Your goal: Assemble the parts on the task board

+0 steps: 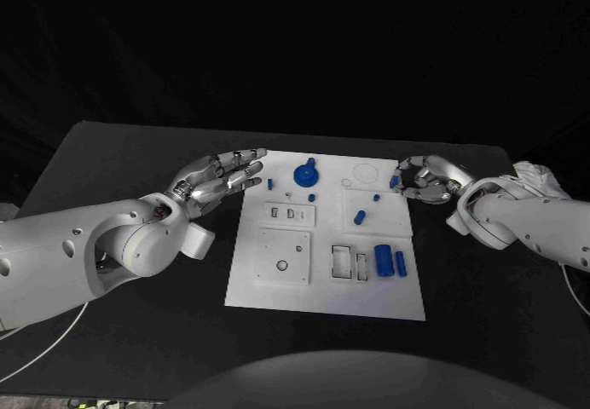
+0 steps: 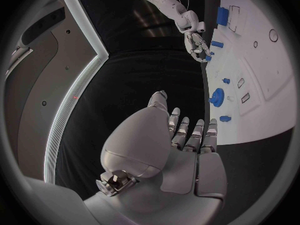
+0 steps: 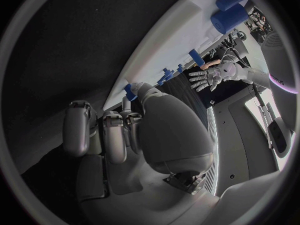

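The white task board [image 1: 369, 298] lies in the middle of the black table. On it are a round blue wheel-like part [image 1: 306, 175], a short blue peg [image 1: 361, 217] and two blue cylinders [image 1: 391, 259] side by side. My left hand [image 1: 222, 177] hovers at the board's far left edge with fingers spread and nothing in it; its open palm [image 2: 181, 155] faces sideways. My right hand [image 1: 426, 181] is at the far right corner, fingers curled, pinching a small blue part [image 1: 395, 181] that also peeks out beside its thumb [image 3: 129, 91].
A small blue peg [image 1: 270, 183] stands close to my left fingertips. Rectangular slots [image 1: 348, 262] and a square recessed plate [image 1: 286, 252] mark the board's near half. A pale crumpled thing [image 1: 536, 177] lies behind my right arm. Bare black table [image 1: 135, 145] surrounds the board.
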`<action>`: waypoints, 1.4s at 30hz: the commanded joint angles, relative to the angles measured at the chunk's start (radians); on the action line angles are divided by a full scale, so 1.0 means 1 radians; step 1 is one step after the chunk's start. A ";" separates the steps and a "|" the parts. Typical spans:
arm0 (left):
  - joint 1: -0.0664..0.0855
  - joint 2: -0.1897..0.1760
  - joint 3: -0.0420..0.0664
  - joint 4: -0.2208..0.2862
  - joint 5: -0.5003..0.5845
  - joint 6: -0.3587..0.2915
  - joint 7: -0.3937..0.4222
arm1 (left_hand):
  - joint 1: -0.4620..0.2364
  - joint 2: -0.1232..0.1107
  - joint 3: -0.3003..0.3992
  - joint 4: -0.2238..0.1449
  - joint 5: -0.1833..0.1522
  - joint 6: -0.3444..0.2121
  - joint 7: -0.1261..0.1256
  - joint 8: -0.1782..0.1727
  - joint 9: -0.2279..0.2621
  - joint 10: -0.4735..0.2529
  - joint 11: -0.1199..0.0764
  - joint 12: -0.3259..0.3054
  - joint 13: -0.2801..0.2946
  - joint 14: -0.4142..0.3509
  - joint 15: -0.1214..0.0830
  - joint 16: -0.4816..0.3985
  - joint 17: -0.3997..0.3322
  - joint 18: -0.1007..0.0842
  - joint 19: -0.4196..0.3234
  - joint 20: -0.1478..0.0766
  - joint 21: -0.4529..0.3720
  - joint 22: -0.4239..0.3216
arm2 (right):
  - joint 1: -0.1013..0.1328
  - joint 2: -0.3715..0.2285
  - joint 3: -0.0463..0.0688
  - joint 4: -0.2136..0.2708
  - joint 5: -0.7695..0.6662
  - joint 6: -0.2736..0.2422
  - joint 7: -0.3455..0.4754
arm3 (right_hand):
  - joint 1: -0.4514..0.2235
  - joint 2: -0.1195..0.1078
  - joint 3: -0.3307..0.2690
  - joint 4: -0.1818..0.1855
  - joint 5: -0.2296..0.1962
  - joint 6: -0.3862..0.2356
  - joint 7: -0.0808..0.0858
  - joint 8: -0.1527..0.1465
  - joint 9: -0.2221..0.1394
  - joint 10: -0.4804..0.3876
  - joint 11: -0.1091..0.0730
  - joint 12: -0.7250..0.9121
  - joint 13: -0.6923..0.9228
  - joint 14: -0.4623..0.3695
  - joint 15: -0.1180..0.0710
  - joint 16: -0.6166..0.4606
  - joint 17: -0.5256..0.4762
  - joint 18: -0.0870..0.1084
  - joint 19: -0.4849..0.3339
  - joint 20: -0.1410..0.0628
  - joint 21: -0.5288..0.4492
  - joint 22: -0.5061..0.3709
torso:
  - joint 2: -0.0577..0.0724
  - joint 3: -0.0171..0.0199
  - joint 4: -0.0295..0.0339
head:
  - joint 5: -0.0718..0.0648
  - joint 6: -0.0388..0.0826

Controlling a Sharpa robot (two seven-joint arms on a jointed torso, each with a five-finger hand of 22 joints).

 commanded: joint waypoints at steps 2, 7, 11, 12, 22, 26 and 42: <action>0.000 0.002 0.001 0.002 -0.005 0.019 0.005 | 0.008 0.003 0.005 0.000 0.003 0.001 0.005 0.005 0.001 -0.002 0.008 0.004 0.001 0.000 0.006 0.007 0.001 -0.017 0.007 -0.003 0.005 0.001 | -0.001 0.002 0.000 0.001 -0.008 0.008 -0.002 | -0.008 -0.001 0.010 -0.001 0.024 0.008 0.000 -0.006 -0.008 0.106 0.000 0.004 0.263 0.106 0.004 0.003 0.263 -0.002 -0.008 -0.001 -0.006 0.185 | 0.000 0.0000 -0.0005 | 0.000 0.000; 0.000 -0.001 0.001 0.003 -0.005 0.018 0.005 | 0.008 0.003 0.005 0.000 0.003 0.001 0.005 0.005 0.001 -0.002 0.008 0.004 0.001 0.000 0.006 0.007 0.001 -0.017 0.007 -0.003 0.005 0.001 | -0.001 -0.001 0.000 0.010 0.001 -0.015 0.012 | -0.009 -0.003 0.019 -0.004 0.050 0.016 0.000 -0.005 -0.015 0.106 -0.001 0.004 0.263 0.106 0.003 0.003 0.263 -0.002 -0.006 -0.002 -0.005 0.186 | -0.001 -0.0005 -0.0016 | 0.003 0.000; 0.000 -0.004 0.001 0.004 -0.005 0.017 0.005 | 0.008 0.003 0.005 0.000 0.003 0.001 0.006 0.005 0.001 -0.001 0.009 0.005 0.002 0.000 0.007 0.008 0.001 -0.020 0.008 -0.003 0.005 0.001 | 0.001 -0.008 0.000 0.033 0.011 -0.037 0.023 | -0.011 -0.006 0.023 -0.005 0.063 0.025 0.001 -0.002 -0.018 0.106 -0.001 0.004 0.263 0.106 0.003 0.003 0.263 -0.003 -0.004 -0.002 -0.001 0.187 | 0.001 -0.0006 -0.0021 | 0.004 0.000; 0.000 -0.004 0.001 0.004 -0.005 0.017 0.005 | 0.008 0.003 0.005 0.000 0.003 0.001 0.006 0.005 0.001 -0.001 0.009 0.005 0.002 0.000 0.007 0.008 0.001 -0.020 0.008 -0.003 0.005 0.001 | 0.002 -0.009 0.000 0.037 0.012 -0.040 0.024 | -0.012 -0.006 0.023 -0.005 0.065 0.027 0.001 -0.002 -0.019 0.106 -0.001 0.004 0.263 0.106 0.002 0.003 0.263 -0.003 -0.003 -0.002 -0.001 0.187 | 0.000 -0.0003 -0.0016 | 0.004 0.000; 0.000 -0.003 0.001 0.003 -0.005 0.015 0.003 | 0.008 0.003 0.005 0.000 0.003 0.001 0.006 0.005 0.001 -0.001 0.009 0.005 0.002 0.000 0.007 0.008 0.001 -0.020 0.008 -0.003 0.005 0.001 | 0.046 -0.012 0.001 0.093 0.026 -0.045 0.023 | -0.014 -0.007 0.025 -0.005 0.070 0.031 0.001 -0.001 -0.021 0.106 -0.001 0.004 0.263 0.106 0.002 0.003 0.263 -0.003 -0.003 -0.003 -0.001 0.187 | 0.001 0.0000 0.0003 | 0.003 0.000; 0.000 -0.002 0.001 0.002 -0.005 0.015 0.003 | 0.008 0.003 0.005 0.000 0.003 0.001 0.006 0.005 0.001 -0.001 0.009 0.005 0.002 0.000 0.007 0.008 0.001 -0.020 0.008 -0.003 0.005 0.001 | 0.060 0.000 0.002 0.110 0.032 -0.039 0.020 | -0.014 -0.007 0.025 -0.005 0.069 0.032 0.001 0.000 -0.021 0.106 -0.001 0.004 0.263 0.106 0.002 0.003 0.263 -0.003 -0.004 -0.003 -0.002 0.186 | 0.001 -0.0001 -0.0001 | 0.004 0.000; 0.000 0.012 0.001 -0.003 -0.005 0.015 0.005 | 0.008 0.003 0.006 0.001 0.003 0.002 0.006 0.005 0.002 0.000 0.009 0.006 0.002 0.000 0.007 0.010 0.001 -0.021 0.009 -0.003 0.006 0.002 | 0.083 0.110 0.004 0.227 -0.004 0.042 -0.034 | -0.011 -0.003 0.030 -0.009 0.064 0.041 0.004 0.003 -0.024 0.106 0.000 0.004 0.263 0.106 0.003 0.003 0.263 0.000 -0.011 -0.003 -0.011 0.183 | 0.000 -0.0006 0.0021 | 0.019 0.000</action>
